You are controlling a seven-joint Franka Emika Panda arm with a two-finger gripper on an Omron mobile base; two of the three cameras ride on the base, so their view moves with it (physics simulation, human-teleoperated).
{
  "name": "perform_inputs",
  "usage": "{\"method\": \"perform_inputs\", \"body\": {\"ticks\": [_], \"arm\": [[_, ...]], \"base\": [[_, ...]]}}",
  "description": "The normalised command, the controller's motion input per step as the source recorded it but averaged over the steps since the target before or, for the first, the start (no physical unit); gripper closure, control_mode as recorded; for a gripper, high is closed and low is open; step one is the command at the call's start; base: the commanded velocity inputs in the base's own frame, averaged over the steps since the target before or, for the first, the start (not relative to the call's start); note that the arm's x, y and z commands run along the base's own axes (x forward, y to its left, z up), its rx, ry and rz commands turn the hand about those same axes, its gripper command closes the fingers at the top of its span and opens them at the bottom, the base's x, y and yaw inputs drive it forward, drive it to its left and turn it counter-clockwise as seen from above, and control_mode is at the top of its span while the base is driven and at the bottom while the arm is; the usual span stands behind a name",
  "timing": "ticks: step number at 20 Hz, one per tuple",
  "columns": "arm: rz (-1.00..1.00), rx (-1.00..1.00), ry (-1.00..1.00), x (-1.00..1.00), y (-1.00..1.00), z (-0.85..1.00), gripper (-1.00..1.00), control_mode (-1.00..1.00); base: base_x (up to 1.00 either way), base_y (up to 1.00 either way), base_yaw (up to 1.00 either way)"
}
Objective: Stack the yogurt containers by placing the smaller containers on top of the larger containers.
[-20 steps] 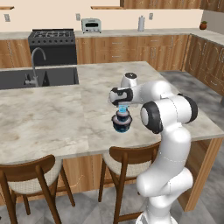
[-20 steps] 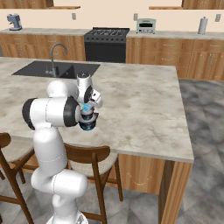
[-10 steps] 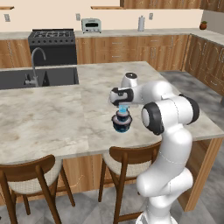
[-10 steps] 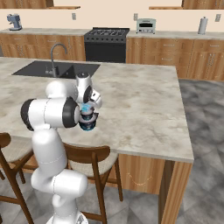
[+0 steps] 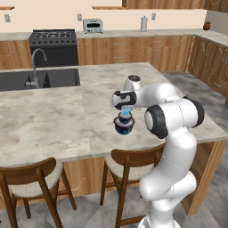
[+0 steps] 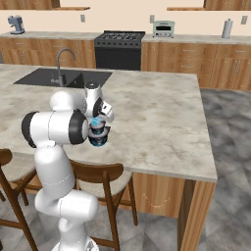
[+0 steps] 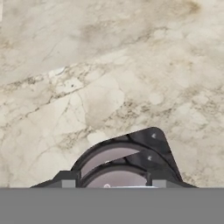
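Gripper [image 5: 124,110]: pointed down over the stack; jaws stood either side of the tiny light-blue cup [image 5: 125,113], though a firm pinch could not be confirmed.
Narrower dark tub [image 5: 124,120]: directly beneath the cup.
Widest tub [image 5: 124,128]: lowest, under the gripper, resting on the marble counter [image 5: 53,120].
Chair [image 5: 129,167]: below, at the counter edge.

Open marble counter [image 5: 67,120] surrounds the stacked tubs [image 5: 124,124]; the faucet [image 5: 36,67] seems well apart.

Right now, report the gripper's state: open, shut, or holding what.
Gripper: closed on the tiny light-blue cup, which sits atop the stacked dark blue tubs on the island counter.
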Motion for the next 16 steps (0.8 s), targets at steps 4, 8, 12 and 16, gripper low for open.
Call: {"method": "perform_inputs", "body": {"ticks": [4,8,12,16], "arm": [[0.00,0.01,0.00,0.01,-0.11,0.00,1.00,-1.00],[0.00,0.00,0.00,0.00,-0.01,0.00,1.00,-1.00],[0.00,0.00,0.00,0.00,0.00,0.00,-1.00,-1.00],[0.00,0.00,0.00,0.00,0.00,0.04,-1.00,-1.00]], "base": [[0.00,0.00,0.00],[0.00,0.00,0.00],[0.00,0.00,0.00],[0.00,0.00,0.00]]}}
